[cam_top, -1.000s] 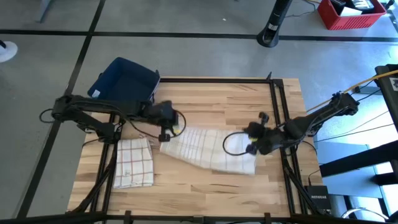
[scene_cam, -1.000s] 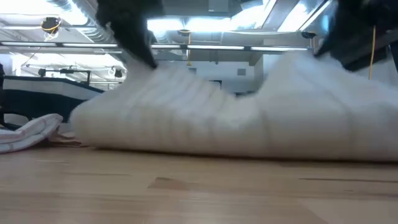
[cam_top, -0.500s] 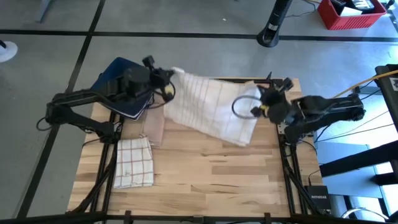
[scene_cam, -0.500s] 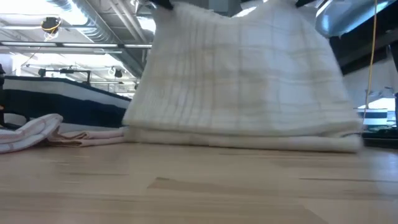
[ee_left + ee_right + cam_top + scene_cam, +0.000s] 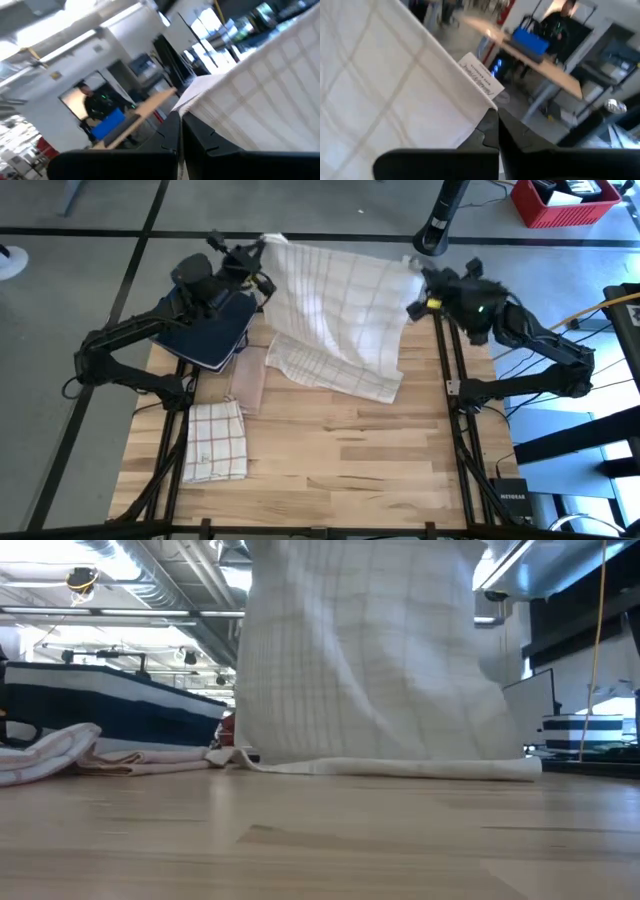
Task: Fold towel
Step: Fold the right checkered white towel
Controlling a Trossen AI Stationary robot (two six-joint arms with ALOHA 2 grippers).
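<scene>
- Left gripper pinched closed on one top corner of the checked towel, above the blue bin
- Towel hangs stretched, bottom edge resting on the wooden table
- Right gripper clamps the other corner

Your overhead view is evenly and softly lit, with only faint shadows under the raised towel on the wooden table. At table height, bright ceiling lights glare behind the cloth, and the nearest boards look soft and out of focus. Both wrist views are smeared by motion blur: you see washed-out windows in the left one, and a blurred person in the dimmer right one.
</scene>
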